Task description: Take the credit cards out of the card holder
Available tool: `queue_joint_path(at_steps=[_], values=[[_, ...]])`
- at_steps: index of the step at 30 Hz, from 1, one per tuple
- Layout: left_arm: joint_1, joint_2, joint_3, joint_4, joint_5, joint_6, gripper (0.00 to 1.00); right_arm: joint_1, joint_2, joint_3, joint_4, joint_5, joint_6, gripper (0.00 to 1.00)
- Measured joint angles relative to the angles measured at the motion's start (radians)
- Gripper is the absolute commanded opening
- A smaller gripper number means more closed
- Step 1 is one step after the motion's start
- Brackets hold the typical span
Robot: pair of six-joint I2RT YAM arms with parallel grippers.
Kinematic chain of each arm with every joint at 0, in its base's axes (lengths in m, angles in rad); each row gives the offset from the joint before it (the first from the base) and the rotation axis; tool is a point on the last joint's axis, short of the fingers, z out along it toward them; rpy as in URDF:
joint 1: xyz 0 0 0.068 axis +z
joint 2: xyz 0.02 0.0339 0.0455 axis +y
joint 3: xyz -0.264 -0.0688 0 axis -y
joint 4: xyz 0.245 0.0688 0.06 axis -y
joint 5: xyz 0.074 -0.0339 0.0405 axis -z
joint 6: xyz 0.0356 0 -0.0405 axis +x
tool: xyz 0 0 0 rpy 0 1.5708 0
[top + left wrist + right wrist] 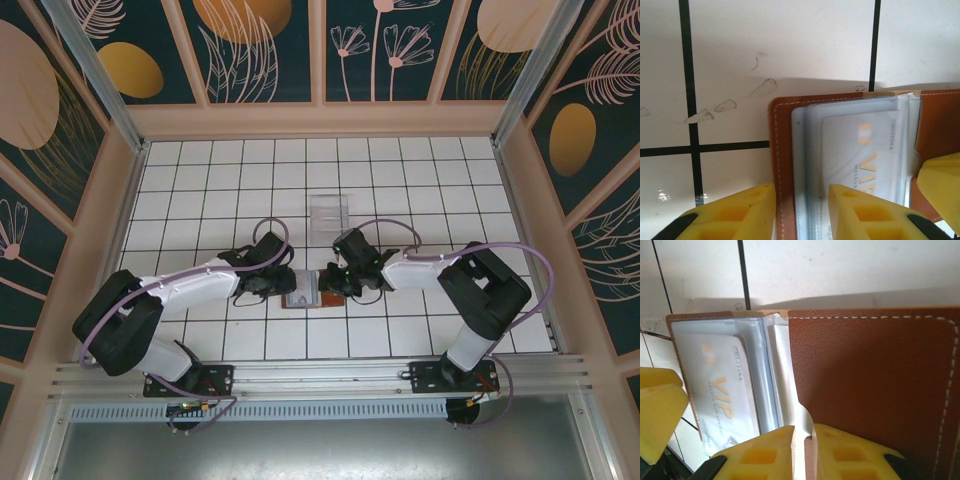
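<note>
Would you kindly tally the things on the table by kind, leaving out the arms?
card holder: 1
card showing: 1
clear stand: 1
total: 3

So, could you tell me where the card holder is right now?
In the top view the card holder lies on the table between the left gripper and the right gripper.

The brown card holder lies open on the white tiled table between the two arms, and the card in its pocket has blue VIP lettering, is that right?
Not quite. The right wrist view shows the VIP lettering on the card orange-gold, not blue. The rest holds: the brown card holder lies open on the white tiled table between the left arm and the right arm.
</note>
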State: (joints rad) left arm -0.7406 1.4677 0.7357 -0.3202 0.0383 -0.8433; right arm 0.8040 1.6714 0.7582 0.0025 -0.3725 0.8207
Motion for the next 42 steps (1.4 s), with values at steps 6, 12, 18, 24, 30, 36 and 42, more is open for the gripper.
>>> queue_joint_path(at_steps=[6,12,18,24,30,36,42], values=[[0.000,0.014,-0.017,0.022,0.012,-0.001,0.29,0.000,-0.003,-0.008,0.003,0.000,0.000,0.18],[0.003,0.034,-0.031,0.058,0.029,-0.005,0.23,0.000,-0.032,-0.028,-0.007,0.005,0.005,0.18],[0.003,0.052,-0.038,0.094,0.043,-0.005,0.21,0.000,-0.042,-0.028,-0.009,0.004,0.008,0.18],[0.003,0.054,-0.043,0.115,0.055,-0.005,0.21,0.000,-0.040,-0.025,-0.005,0.000,0.013,0.22],[0.003,0.060,-0.044,0.127,0.061,-0.005,0.21,0.000,-0.024,-0.013,0.003,-0.011,0.024,0.28],[0.003,0.065,-0.044,0.134,0.062,-0.005,0.21,0.000,-0.013,-0.006,0.000,-0.014,0.024,0.29],[0.003,0.065,-0.044,0.134,0.062,-0.005,0.20,0.001,0.000,0.011,-0.020,-0.013,0.027,0.29]])
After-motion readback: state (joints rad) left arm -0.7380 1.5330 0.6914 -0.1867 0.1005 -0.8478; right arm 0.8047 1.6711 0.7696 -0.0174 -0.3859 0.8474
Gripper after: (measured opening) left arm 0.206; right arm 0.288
